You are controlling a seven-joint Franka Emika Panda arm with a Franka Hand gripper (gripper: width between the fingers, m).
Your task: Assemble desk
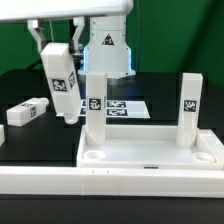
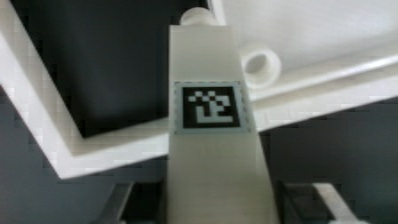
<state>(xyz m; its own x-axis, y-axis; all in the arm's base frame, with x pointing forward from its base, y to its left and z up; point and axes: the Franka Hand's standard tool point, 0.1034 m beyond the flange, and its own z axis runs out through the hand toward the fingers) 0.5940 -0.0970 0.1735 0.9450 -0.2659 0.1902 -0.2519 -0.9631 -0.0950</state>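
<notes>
Leg, clamped at upper end in gripper, tip moving in the air beside tabletop, presumably for insertion.

2 legs upright in tabletop

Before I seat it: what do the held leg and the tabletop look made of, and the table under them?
Held leg: likely rigid white plastic, matte finish; it has crisp square edges and a printed tag stuck on. Tabletop: same-looking white plastic with a slight sheen; the rim and round sockets look moulded. Table: black and matte, material unclear.
</notes>
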